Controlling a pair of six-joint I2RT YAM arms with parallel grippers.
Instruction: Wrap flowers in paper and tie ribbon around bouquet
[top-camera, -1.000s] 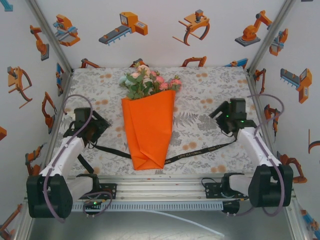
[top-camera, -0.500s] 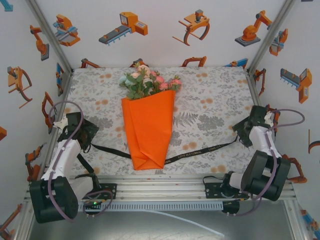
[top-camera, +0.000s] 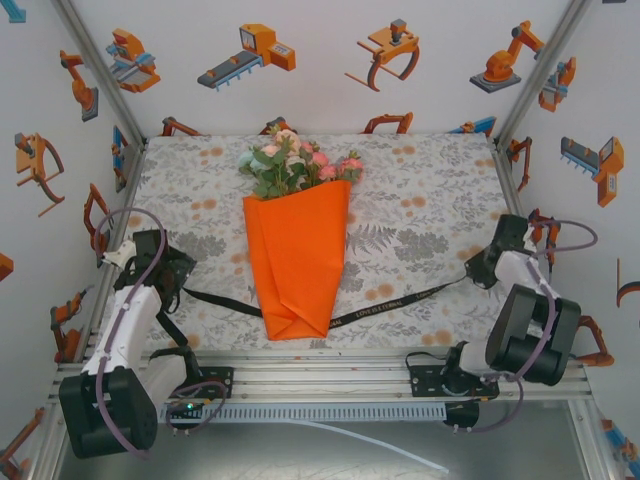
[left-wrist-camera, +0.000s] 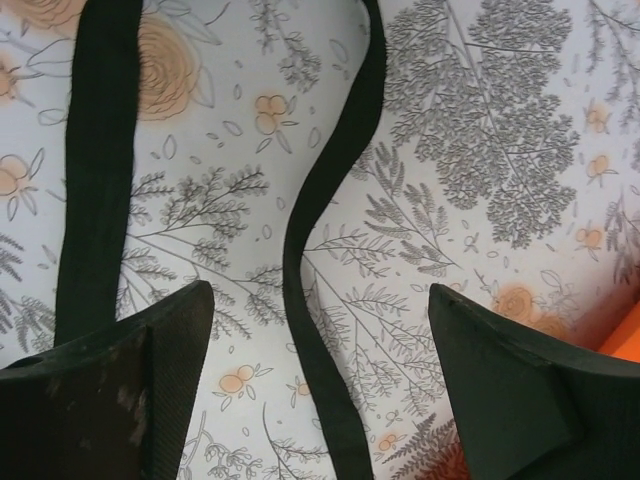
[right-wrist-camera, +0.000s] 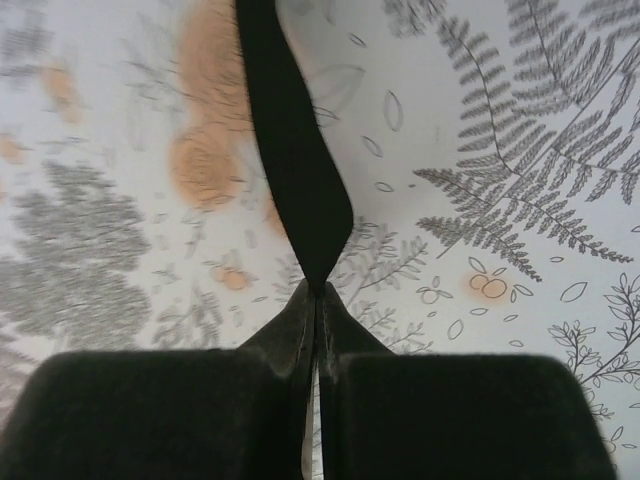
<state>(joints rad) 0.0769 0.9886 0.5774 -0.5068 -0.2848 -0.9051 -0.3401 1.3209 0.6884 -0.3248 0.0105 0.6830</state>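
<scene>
The right hand (right-wrist-camera: 318, 290) is shut tight, its two fingers (right-wrist-camera: 450, 410) pressed flat together. The black ribbon (right-wrist-camera: 290, 150) is pinched at their tips and runs away from them over the leaf-printed counter (right-wrist-camera: 560, 120).

The left hand (left-wrist-camera: 318, 295) stands wide open and holds nothing. The ribbon lies loose on the counter between its fingers, touching neither. In that wrist view a second black band (left-wrist-camera: 95, 170) passes the finger on the left, and a sliver of the orange paper (left-wrist-camera: 622, 335) shows at the right edge.

From above, the ribbon stretches along the counter's near edge from one hand to the other, slipping under the narrow foot of the bouquet (top-camera: 298, 255). The bouquet lies mid-counter with its flowers (top-camera: 295, 165) toward the far edge. At that height the hands' openings are too small to tell.
</scene>
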